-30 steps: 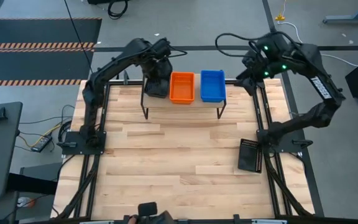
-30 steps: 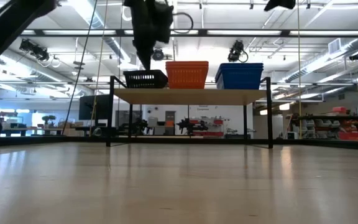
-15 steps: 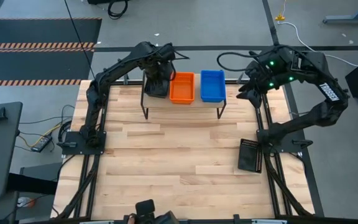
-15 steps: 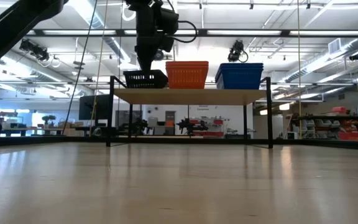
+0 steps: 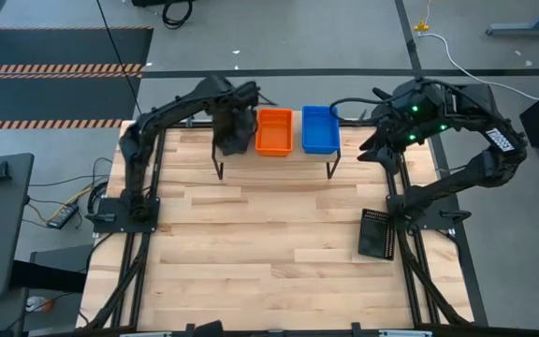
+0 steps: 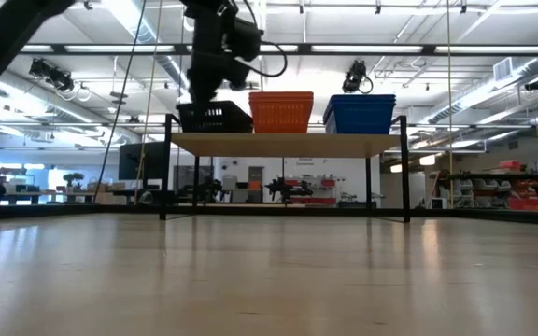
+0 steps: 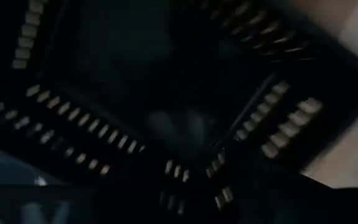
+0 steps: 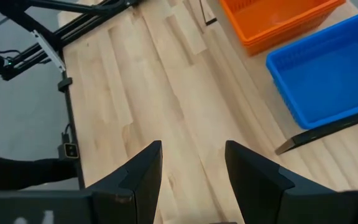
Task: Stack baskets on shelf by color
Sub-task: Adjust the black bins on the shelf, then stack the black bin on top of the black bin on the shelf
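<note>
The left pincer (image 5: 235, 126) sits down on the black basket (image 6: 215, 117) at the shelf's (image 6: 288, 144) left end, beside the orange stack (image 5: 274, 130) and blue stack (image 5: 320, 128); whether it's pinching the basket I cannot tell. The right pincer (image 8: 191, 168) hangs spread, empty, off the shelf's right end.

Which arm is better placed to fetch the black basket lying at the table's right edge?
Right: its open right gripper hangs empty nearer that black basket; the left gripper is at the shelf's far end.

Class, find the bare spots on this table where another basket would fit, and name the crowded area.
Free: the table between the shelf legs and near edge, left of the lone black basket. Crowded: the shelf top, holding black basket stack, orange basket, blue basket.
</note>
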Tool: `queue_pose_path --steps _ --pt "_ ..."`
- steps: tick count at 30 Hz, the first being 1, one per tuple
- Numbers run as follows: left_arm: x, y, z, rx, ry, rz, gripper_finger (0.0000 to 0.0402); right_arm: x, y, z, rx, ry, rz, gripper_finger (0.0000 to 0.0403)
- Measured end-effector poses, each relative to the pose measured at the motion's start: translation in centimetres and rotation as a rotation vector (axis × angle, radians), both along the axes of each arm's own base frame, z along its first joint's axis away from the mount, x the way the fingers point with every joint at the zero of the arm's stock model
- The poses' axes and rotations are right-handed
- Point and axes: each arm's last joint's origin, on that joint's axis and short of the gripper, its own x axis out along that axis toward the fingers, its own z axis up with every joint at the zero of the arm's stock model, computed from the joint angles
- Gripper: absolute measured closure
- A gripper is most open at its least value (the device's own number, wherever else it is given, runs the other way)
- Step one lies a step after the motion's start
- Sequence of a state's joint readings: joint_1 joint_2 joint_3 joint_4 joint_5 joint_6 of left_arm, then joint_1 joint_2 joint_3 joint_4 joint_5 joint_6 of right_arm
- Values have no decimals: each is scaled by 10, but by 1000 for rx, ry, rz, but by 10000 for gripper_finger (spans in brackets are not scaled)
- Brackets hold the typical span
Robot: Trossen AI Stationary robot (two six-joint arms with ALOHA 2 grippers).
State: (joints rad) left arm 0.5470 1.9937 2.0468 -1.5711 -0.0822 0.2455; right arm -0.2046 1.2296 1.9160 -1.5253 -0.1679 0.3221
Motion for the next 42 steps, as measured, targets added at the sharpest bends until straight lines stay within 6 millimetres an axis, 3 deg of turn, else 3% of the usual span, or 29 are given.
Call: queue_pose_path --steps 4,9,25,29,35,39,42 --pt "-13 -19 -6 -21 50 -34 230 -2 2 1 -28 -1 -2 221" --pt "-26 -33 -1 -4 45 -25 230 -2 1 1 -64 0 13 221" --pt "-29 -31 14 91 -28 17 230 -1 1 1 -42 -2 -22 221" --pt "-29 -34 37 138 -115 30 230 -3 2 0 -1 15 -37 221" --pt "-31 -39 90 256 -336 49 230 2 15 -8 78 80 14 221" --pt "-36 -53 133 319 -513 62 230 17 34 -25 131 178 64 221" --pt "-37 -71 160 341 -659 33 230 26 47 -45 181 285 -2 221"
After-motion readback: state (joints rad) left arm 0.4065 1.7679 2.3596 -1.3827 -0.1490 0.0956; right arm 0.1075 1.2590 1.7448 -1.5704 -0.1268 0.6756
